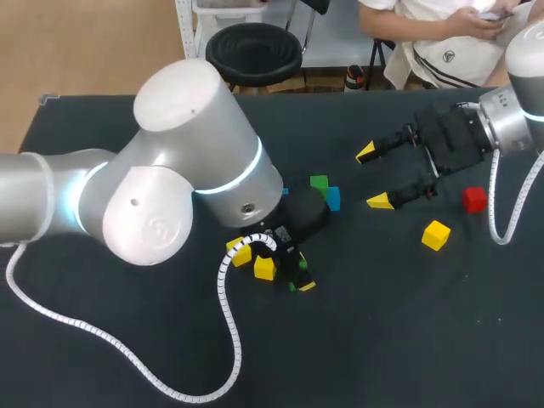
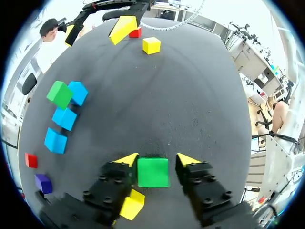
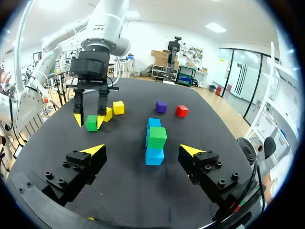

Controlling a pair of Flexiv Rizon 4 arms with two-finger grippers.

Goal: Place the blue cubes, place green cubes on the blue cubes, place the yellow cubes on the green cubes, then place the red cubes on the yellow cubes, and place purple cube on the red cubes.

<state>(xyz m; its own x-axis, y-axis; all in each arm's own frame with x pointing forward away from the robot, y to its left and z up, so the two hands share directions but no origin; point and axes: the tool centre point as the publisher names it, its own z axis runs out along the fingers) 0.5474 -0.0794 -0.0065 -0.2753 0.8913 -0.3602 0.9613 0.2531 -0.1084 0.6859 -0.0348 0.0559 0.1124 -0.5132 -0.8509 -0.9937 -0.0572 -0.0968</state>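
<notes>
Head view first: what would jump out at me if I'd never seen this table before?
Probably the big silver left arm, which fills the view's left half and reaches down to the middle of the table. The left claw has a green cube between its open yellow-tipped fingers. The right claw hangs wide open at the right, near a red cube and a yellow cube.

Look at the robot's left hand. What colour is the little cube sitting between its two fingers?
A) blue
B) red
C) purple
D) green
D: the left wrist view shows a small green cube right between the two yellow tips of the left hand.
</notes>
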